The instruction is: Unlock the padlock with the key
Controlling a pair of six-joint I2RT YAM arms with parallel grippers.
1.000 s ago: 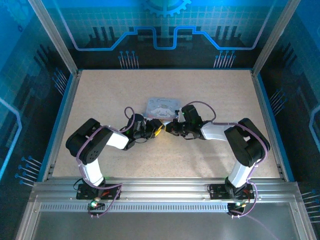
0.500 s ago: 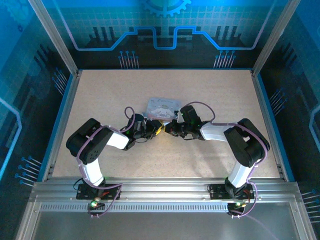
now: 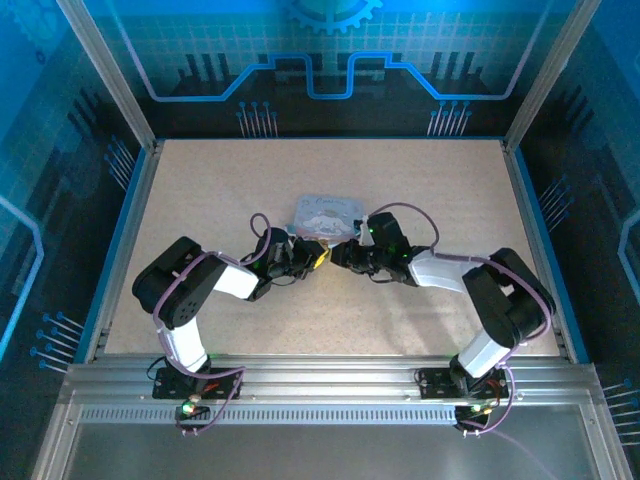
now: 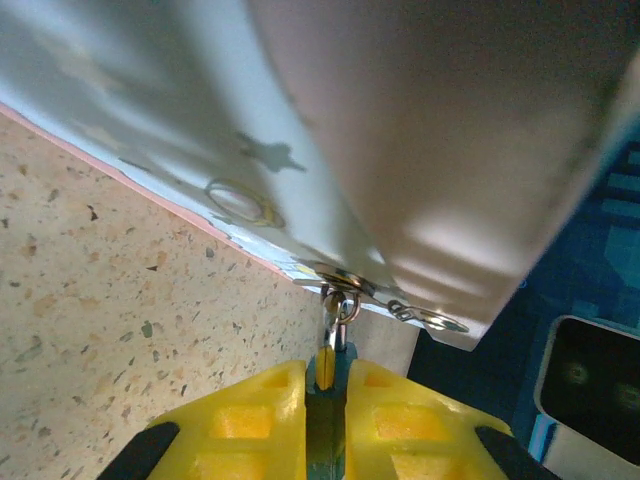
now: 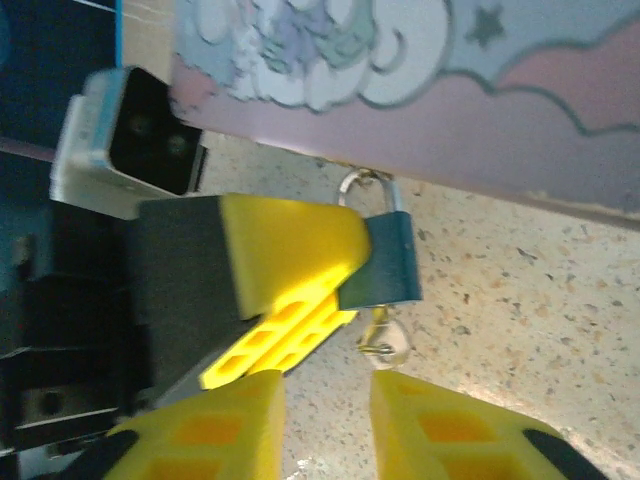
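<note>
A pale tin with a cartoon lid [image 3: 325,211] lies mid-table. The small dark teal padlock [image 5: 390,265] hangs by its shackle from the hasp on the tin's [image 5: 450,110] side. My left gripper [image 4: 325,375] is shut on the padlock [image 4: 326,430], its yellow finger [image 5: 285,250] pressed on the body. The key [image 5: 385,340], with a small ring, sticks out of the padlock's lower end. My right gripper [image 5: 325,430] is open just short of the key, touching nothing. Both grippers, left [image 3: 312,258] and right [image 3: 342,255], meet at the tin's near edge.
The speckled table [image 3: 400,300] is walled by blue side rails [image 3: 135,230] and a glass back panel. The tin [image 4: 400,150] looms close over my left fingers. The right wrist camera [image 4: 590,375] sits beyond the tin's corner.
My right gripper has opened and let go of the key, and its elbow has swung to the right. My left gripper has closed tighter on the padlock.
</note>
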